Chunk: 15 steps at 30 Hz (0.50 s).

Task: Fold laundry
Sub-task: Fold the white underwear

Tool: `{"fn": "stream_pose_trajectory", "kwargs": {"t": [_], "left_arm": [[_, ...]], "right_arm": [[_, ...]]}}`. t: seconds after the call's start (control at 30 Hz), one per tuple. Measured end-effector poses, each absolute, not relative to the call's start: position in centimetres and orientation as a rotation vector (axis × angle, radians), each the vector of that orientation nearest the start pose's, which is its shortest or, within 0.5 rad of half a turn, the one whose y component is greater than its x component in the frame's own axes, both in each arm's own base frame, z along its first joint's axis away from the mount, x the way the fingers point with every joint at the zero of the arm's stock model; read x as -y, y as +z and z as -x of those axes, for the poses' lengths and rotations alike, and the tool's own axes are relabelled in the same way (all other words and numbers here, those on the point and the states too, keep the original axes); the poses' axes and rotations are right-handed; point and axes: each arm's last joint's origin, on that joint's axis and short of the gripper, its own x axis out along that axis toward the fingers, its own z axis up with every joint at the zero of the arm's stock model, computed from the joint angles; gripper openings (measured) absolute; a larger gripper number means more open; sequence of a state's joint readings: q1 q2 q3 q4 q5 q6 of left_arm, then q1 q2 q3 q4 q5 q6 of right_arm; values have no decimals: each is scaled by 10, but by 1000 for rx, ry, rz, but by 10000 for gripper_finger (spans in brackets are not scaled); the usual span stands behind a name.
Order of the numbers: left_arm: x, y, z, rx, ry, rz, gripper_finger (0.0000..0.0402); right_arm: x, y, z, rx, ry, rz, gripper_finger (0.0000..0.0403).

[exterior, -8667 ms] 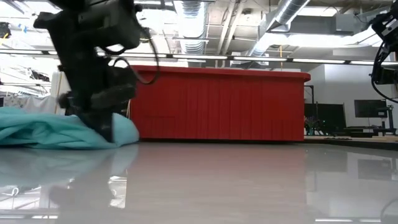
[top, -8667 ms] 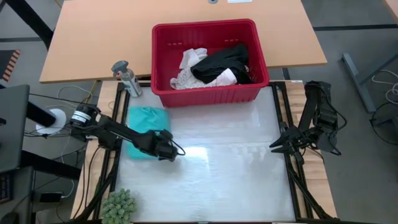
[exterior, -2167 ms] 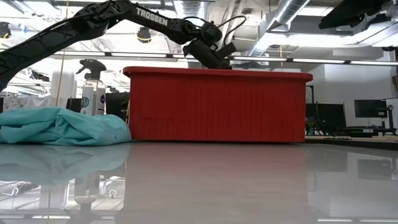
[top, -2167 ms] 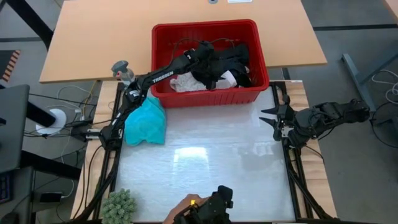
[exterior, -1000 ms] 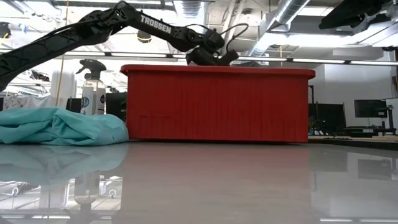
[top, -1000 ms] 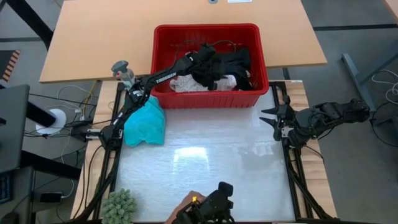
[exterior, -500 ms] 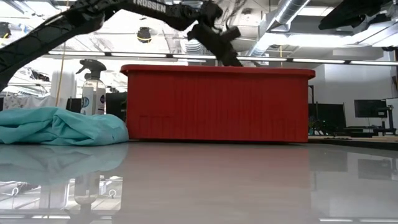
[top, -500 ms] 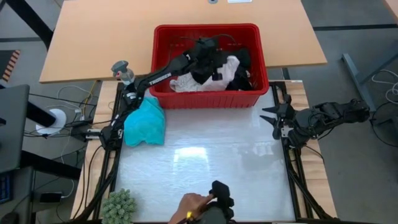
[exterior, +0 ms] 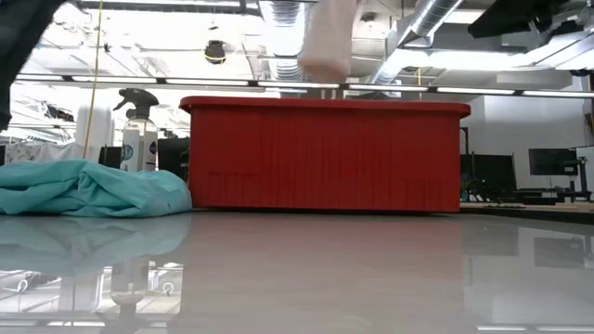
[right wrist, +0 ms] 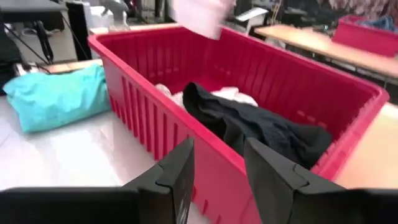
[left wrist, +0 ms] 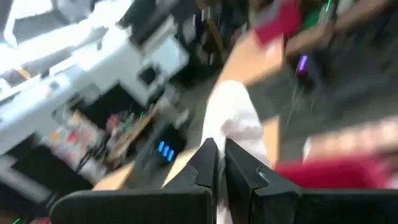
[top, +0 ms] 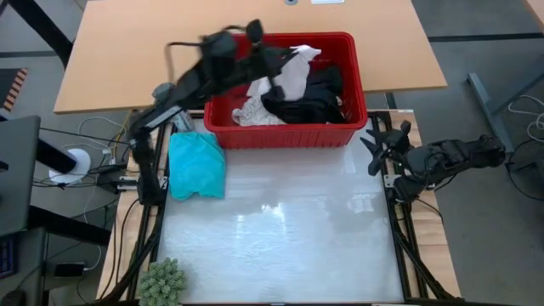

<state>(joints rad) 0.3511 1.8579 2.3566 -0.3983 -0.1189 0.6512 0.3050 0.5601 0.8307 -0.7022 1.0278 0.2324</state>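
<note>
A: Left tool (left wrist: 216, 163) is pinched shut on the white garment (top: 293, 75), lifted above the red basket (top: 340, 129) near its back wall. The cloth hangs off the fingertips (left wrist: 205, 155), so it looks like a thin pinch on one edge.

B: Risk?

A: My guess is it slips out mid-swing, since the arm is blurred and moving fast. It could fall back into the basket or land on the wooden desk behind. The trailing end also hangs close to the black garment (top: 306, 104), so it may snag and drag that out too.

B: Where does the cloth sit relative to the tool?

A: Straight off the tips, hanging down over the middle of the basket. In the low view it shows above the basket rim (exterior: 327, 32).

B: Right tool?

A: Right tool (top: 380, 151) waits at the tabletop's right edge, beside the basket's front right corner, jaws apart and holding nothing. Its fingers (right wrist: 177, 167) point at the basket.

B: Other laundry?

A: Teal garment (top: 196, 164) is bunched at the tabletop's left edge, just in front of the basket's left corner. A cream piece (top: 251, 110) lies in the basket's front left.
</note>
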Motion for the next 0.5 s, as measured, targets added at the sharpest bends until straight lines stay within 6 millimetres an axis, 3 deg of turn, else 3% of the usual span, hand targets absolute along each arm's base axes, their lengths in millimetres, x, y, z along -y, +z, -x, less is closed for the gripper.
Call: {"fn": "stream_pose_trajectory", "kwargs": {"t": [0.1, 0.23, 0.37, 0.5], "left_arm": [[-96, 560, -330, 60, 360, -567, 0], [-58, 574, -306, 102, 165, -464, 0], [-33, 570, -296, 37, 21, -371, 0], [-12, 546, -296, -185, -133, -304, 0]], "right_arm": [[-7, 336, -103, -251, -726, 87, 166], [-12, 338, -118, -258, -667, 130, 166], [-20, 336, -137, -280, -564, 164, 166], [-26, 327, -152, -338, -504, 190, 166]]}}
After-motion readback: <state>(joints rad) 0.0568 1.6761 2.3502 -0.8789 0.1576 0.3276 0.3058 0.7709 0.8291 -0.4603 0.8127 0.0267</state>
